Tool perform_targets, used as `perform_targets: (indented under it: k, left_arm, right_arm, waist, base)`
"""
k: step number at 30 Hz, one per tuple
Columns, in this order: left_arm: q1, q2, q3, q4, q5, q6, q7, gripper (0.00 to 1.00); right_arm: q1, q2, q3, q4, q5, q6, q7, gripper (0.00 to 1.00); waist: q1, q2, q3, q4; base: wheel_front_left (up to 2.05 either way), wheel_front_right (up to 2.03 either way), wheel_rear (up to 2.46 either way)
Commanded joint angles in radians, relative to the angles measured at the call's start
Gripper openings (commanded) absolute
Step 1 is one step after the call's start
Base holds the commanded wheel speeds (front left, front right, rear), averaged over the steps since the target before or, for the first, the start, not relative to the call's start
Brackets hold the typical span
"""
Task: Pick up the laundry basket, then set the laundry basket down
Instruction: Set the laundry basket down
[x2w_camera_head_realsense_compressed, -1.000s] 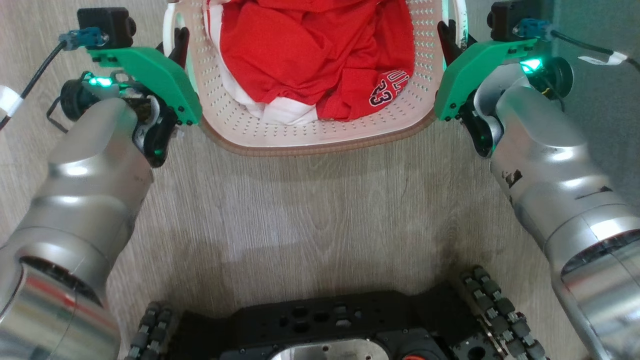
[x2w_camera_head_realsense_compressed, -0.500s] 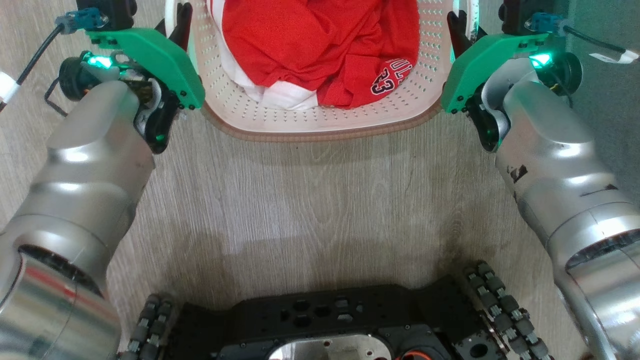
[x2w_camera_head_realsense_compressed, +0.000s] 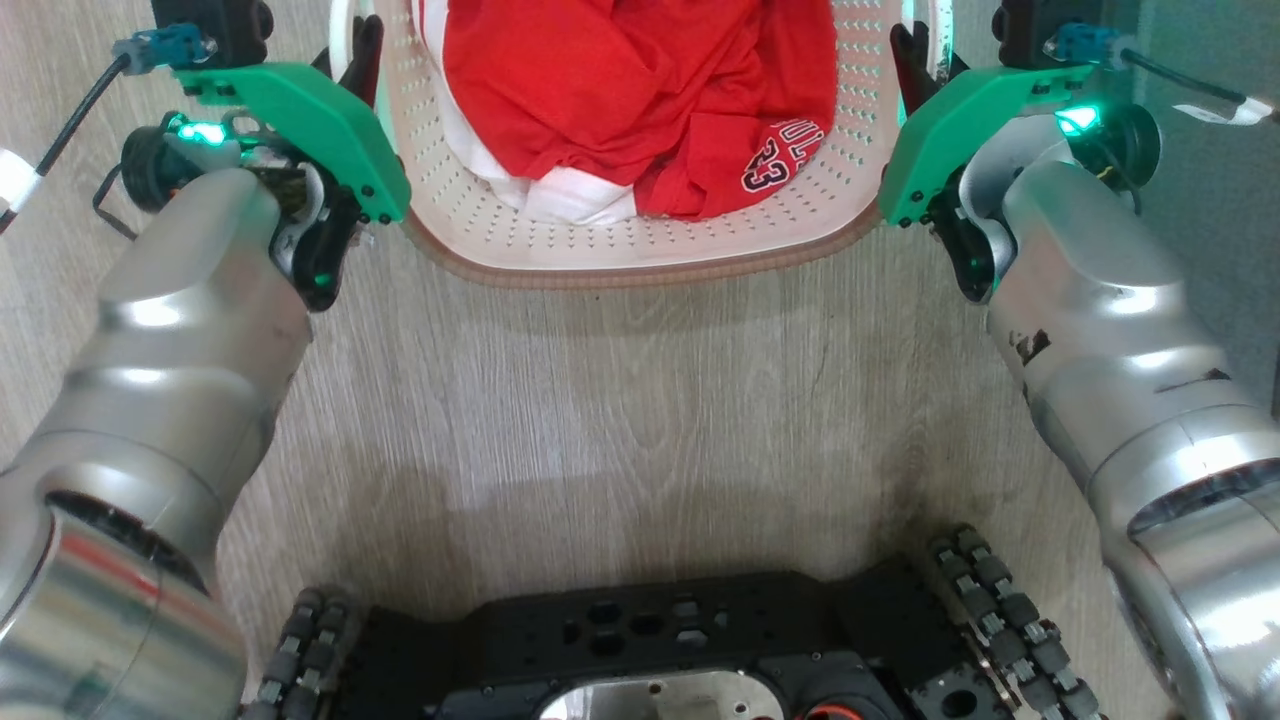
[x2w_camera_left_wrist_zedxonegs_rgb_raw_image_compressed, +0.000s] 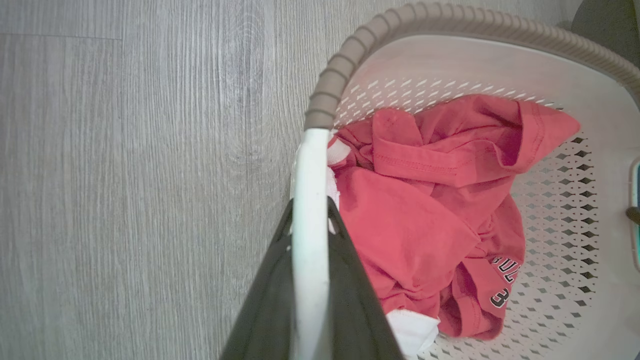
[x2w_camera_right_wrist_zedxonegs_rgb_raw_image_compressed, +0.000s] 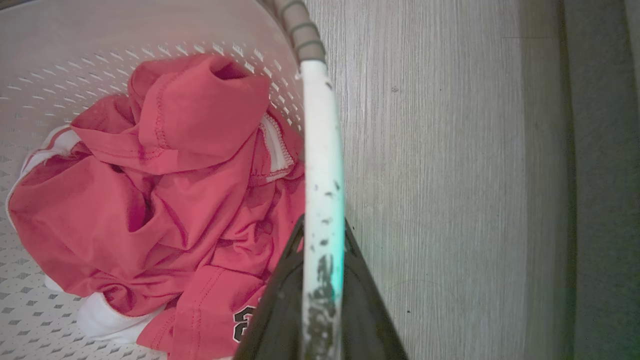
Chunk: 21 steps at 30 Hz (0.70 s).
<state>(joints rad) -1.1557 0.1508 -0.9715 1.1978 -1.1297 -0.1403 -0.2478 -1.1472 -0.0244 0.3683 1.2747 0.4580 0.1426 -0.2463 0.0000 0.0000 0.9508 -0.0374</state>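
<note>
Pale wood-grain floor (x2w_camera_head_realsense_compressed: 640, 400) beneath everything. Nearest the camera, black wheeled base (x2w_camera_head_realsense_compressed: 640, 640), flanked by silver left forearm (x2w_camera_head_realsense_compressed: 180, 330) and right forearm (x2w_camera_head_realsense_compressed: 1110, 330), both reaching forward. Between the two wrists, at top centre of the head view, cream perforated laundry basket (x2w_camera_head_realsense_compressed: 640, 255) with brown woven-look rim; unclear whether its bottom touches the floor. Inside, crumpled red jersey (x2w_camera_head_realsense_compressed: 620, 90) with white trim and a printed 23 (x2w_camera_head_realsense_compressed: 765, 172). On the basket's sides, white left handle (x2w_camera_left_wrist_zedxonegs_rgb_raw_image_compressed: 310, 170) and scuffed white right handle (x2w_camera_right_wrist_zedxonegs_rgb_raw_image_compressed: 322, 150). Left gripper (x2w_camera_left_wrist_zedxonegs_rgb_raw_image_compressed: 310, 207) nearly closed, dark fingers pinching the left handle from either side. Right gripper (x2w_camera_right_wrist_zedxonegs_rgb_raw_image_compressed: 322, 225) likewise clamped narrowly on the right handle.
</note>
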Motion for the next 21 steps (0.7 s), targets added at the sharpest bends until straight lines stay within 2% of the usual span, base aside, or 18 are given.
perform_targets:
  k: [1, 6, 7, 8, 9, 10, 21]
  left_arm:
    - [0.001, 0.069, 0.016, 0.020, -0.018, 0.010, -0.009, 0.00]
    - [-0.001, 0.068, 0.009, 0.017, -0.028, 0.010, 0.005, 0.00]
    - [-0.007, 0.068, 0.013, 0.020, -0.030, 0.010, 0.001, 0.00]
    - [-0.007, 0.065, 0.015, 0.019, -0.033, 0.010, -0.001, 0.07]
    - [-0.008, 0.062, 0.012, 0.016, -0.032, 0.010, -0.003, 0.90]
    - [-0.009, 0.061, 0.014, 0.014, -0.033, 0.010, -0.006, 1.00]
    - [0.005, 0.065, 0.001, -0.008, -0.048, 0.010, -0.012, 1.00]
  right_arm:
    - [0.061, -0.026, -0.014, 0.016, -0.004, -0.012, 0.006, 0.00]
    - [0.063, -0.026, -0.023, 0.016, 0.006, -0.012, 0.008, 0.00]
    - [0.068, -0.026, -0.021, 0.004, 0.024, -0.012, 0.008, 0.24]
    - [0.073, -0.026, -0.015, -0.007, 0.042, -0.012, 0.016, 1.00]
    - [0.079, -0.026, 0.000, -0.022, 0.054, -0.012, 0.023, 1.00]
    - [0.087, -0.026, 0.012, -0.040, 0.073, -0.012, 0.030, 1.00]
    - [0.101, -0.026, 0.118, -0.076, 0.165, -0.012, 0.044, 1.00]
  waist:
    - [0.0000, 0.0000, 0.001, 0.000]
    - [0.0000, 0.0000, 0.002, 0.004]
    - [0.0000, 0.0000, 0.003, 0.008]
    - [0.0000, 0.0000, 0.003, 0.010]
    - [0.0000, 0.0000, 0.003, 0.012]
    - [0.0000, 0.0000, 0.003, 0.013]
    - [0.0000, 0.0000, 0.001, 0.005]
  base:
    - [0.00, 0.00, 0.00]
    - [0.00, 0.00, 0.00]
    - [0.00, 0.00, 0.00]
    - [0.00, 0.00, 0.00]
    - [0.00, 0.00, 0.00]
    - [0.00, 0.00, 0.00]
    - [0.00, 0.00, 0.00]
